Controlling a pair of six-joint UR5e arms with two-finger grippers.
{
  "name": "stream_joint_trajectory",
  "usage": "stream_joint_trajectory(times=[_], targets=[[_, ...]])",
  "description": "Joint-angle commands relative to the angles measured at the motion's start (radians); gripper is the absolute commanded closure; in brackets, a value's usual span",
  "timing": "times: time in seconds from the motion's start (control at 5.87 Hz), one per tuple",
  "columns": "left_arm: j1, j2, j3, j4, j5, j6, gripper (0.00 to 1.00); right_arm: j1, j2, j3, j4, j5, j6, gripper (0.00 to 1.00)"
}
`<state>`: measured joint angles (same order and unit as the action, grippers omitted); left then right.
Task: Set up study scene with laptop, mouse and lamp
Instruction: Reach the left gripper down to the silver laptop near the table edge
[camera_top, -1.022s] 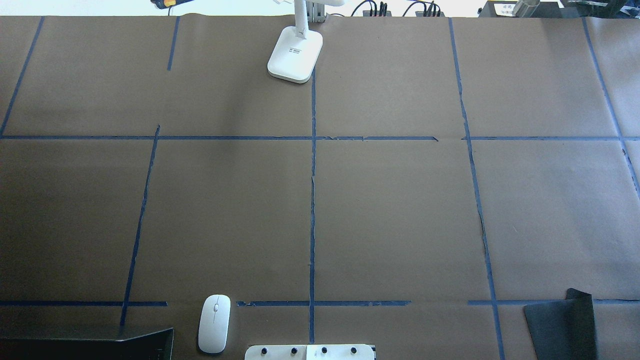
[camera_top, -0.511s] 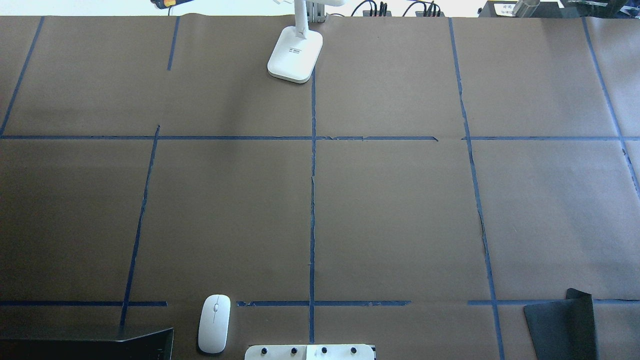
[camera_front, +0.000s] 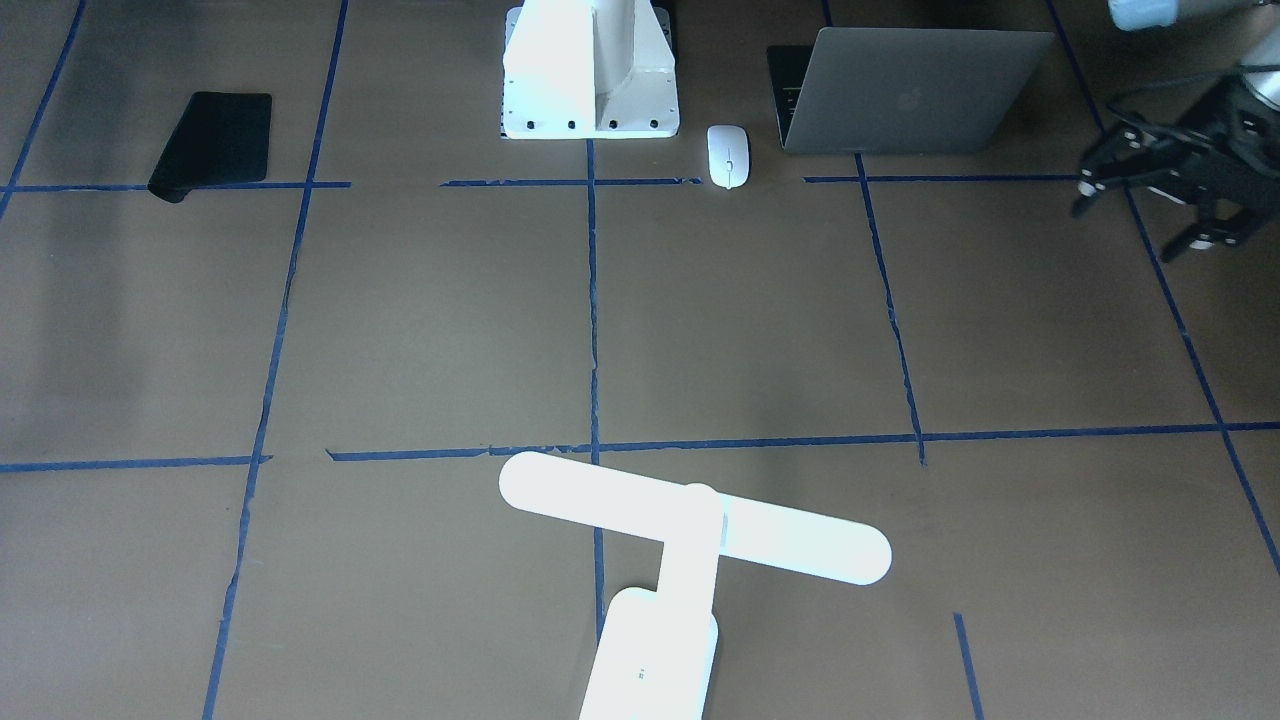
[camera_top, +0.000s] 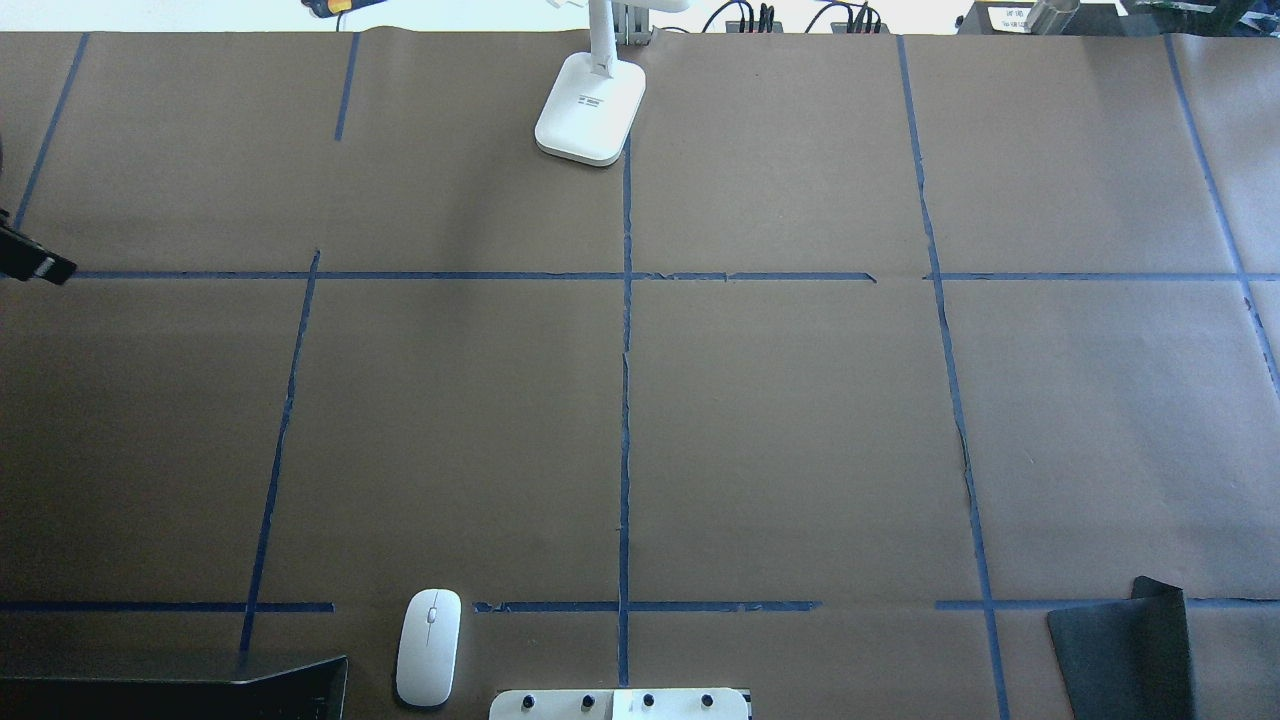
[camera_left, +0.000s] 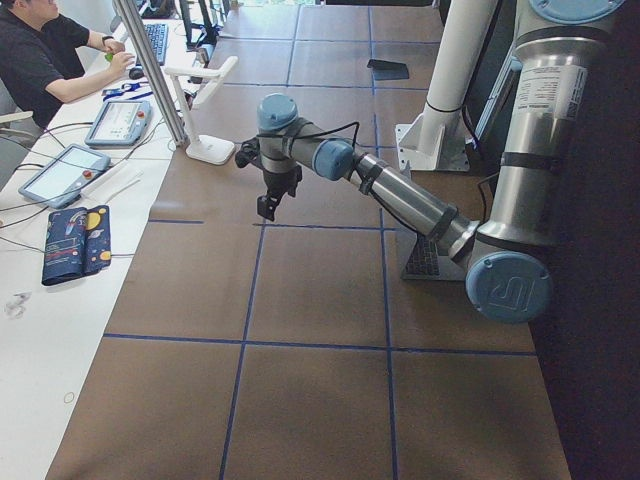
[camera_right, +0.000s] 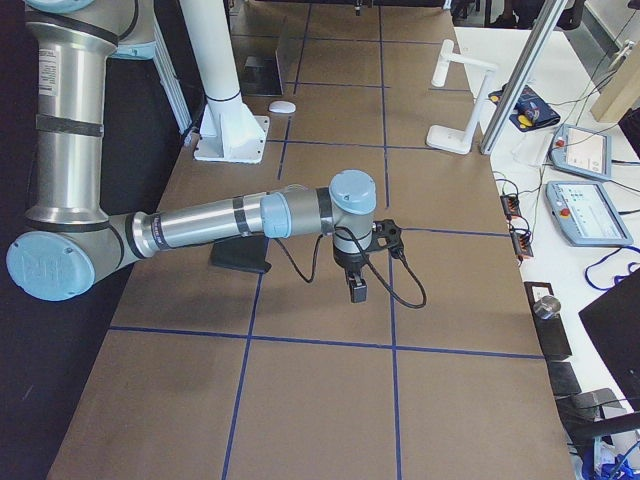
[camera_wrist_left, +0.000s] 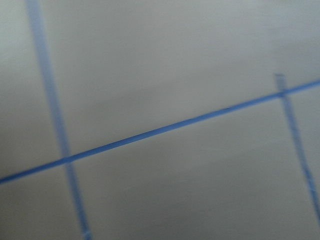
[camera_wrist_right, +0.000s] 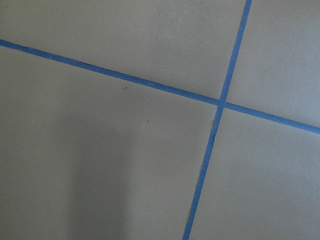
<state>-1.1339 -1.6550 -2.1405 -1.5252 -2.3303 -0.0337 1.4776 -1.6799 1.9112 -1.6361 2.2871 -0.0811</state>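
The grey laptop (camera_front: 910, 90) stands part-open near the robot base, its lid facing the front view; its edge shows in the overhead view (camera_top: 180, 690). The white mouse (camera_front: 728, 155) (camera_top: 429, 645) lies beside it. The white T-shaped lamp (camera_front: 690, 530) stands at the table's far side, its base showing in the overhead view (camera_top: 590, 105). My left gripper (camera_front: 1140, 215) hovers open and empty out beyond the laptop, its tip at the overhead view's left edge (camera_top: 30, 262). My right gripper (camera_right: 357, 285) hangs over bare paper near the mat; it is open.
A black mat (camera_front: 212, 140) (camera_top: 1120, 655) lies on my right side near the base. The white pedestal (camera_front: 590, 70) stands at the near middle edge. Brown paper with blue tape lines covers the table. An operator sits beyond the lamp's end.
My left gripper's tip has come into the overhead view at the left edge. The laptop, mouse, lamp and mat have not moved.
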Motion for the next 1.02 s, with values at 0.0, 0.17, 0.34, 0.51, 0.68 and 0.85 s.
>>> stream_joint_trajectory(times=[0.0, 0.17, 0.34, 0.51, 0.68, 0.85], targets=[[0.182, 0.116, -0.254, -0.015, 0.002, 0.006, 0.0, 0.0, 0.0, 0.0, 0.001, 0.0, 0.0, 0.0], [0.285, 0.148, -0.348, -0.015, 0.008, 0.006, 0.0, 0.0, 0.0, 0.0, 0.001, 0.0, 0.0, 0.0], [0.392, 0.152, -0.379, -0.013, 0.014, 0.023, 0.0, 0.0, 0.0, 0.0, 0.001, 0.0, 0.0, 0.0], [0.434, 0.206, -0.412, -0.015, 0.015, 0.129, 0.0, 0.0, 0.0, 0.0, 0.001, 0.0, 0.0, 0.0], [0.437, 0.281, -0.427, -0.015, 0.028, 0.256, 0.0, 0.0, 0.0, -0.001, 0.001, 0.0, 0.0, 0.0], [0.447, 0.332, -0.429, -0.013, 0.092, 0.315, 0.0, 0.0, 0.0, -0.001, -0.001, 0.0, 0.0, 0.0]])
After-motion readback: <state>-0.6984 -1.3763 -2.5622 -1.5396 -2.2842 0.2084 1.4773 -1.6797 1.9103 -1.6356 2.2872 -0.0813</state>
